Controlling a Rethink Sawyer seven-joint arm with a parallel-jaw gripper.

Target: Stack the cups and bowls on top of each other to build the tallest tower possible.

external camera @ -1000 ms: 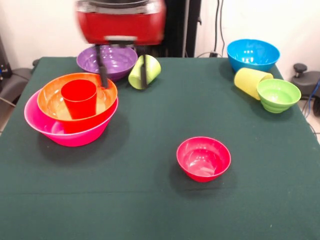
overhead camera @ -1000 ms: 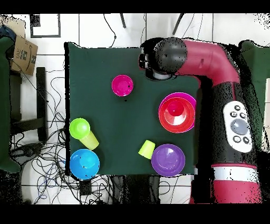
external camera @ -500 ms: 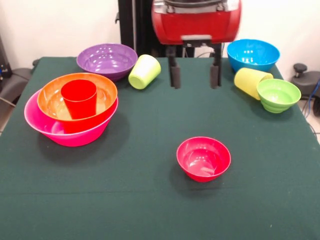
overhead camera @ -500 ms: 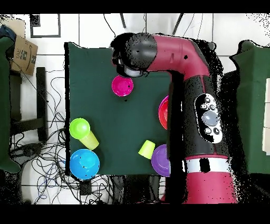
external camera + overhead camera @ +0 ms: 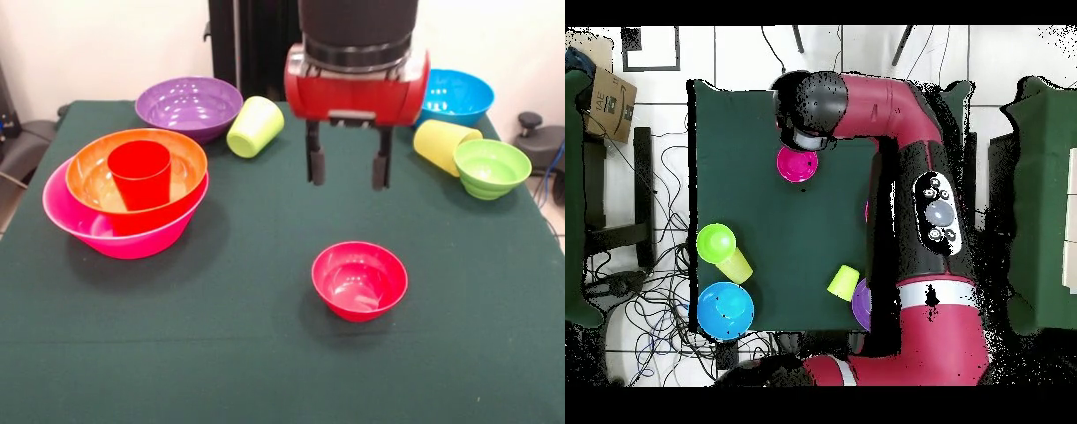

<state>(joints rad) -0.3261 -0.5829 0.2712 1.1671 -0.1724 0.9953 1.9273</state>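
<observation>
**A:** Since the aim is height, why does the pile at the left sit the way it does?

**B:** Widest goes lowest. The big pink bowl [image 5: 115, 231] carries the big orange bowl [image 5: 134, 170], and the red cup [image 5: 139, 174] stands upright inside that. That is the tower [image 5: 128, 190] so far, and nesting like this keeps it steady but adds little height.

**A:** And behind it?

**B:** The purple bowl [image 5: 188, 106] stands upright near the table's [image 5: 221, 353] far edge, with the lime cup [image 5: 255, 126] tipped on its side just beside it. Lying like that, the cup needs righting before it can go on anything.

**A:** What about the gripper?

**B:** The gripper [image 5: 345, 166] hangs in mid-table with its two fingers [image 5: 316, 165] apart and pointing down, holding nothing. The small magenta bowl [image 5: 359, 280] sits alone below and nearer the camera; from overhead the arm's head lies over that bowl's far rim. I judge the magenta bowl is the next pick, and the open spread suits taking one wall of it.

**A:** And the right side?

**B:** The blue bowl [image 5: 457, 93] is partly hidden behind the gripper's red body. The pale yellow cup [image 5: 442, 141] lies on its side, touching the ribbed green bowl [image 5: 491, 167]. All three are well apart from the tower.
</observation>
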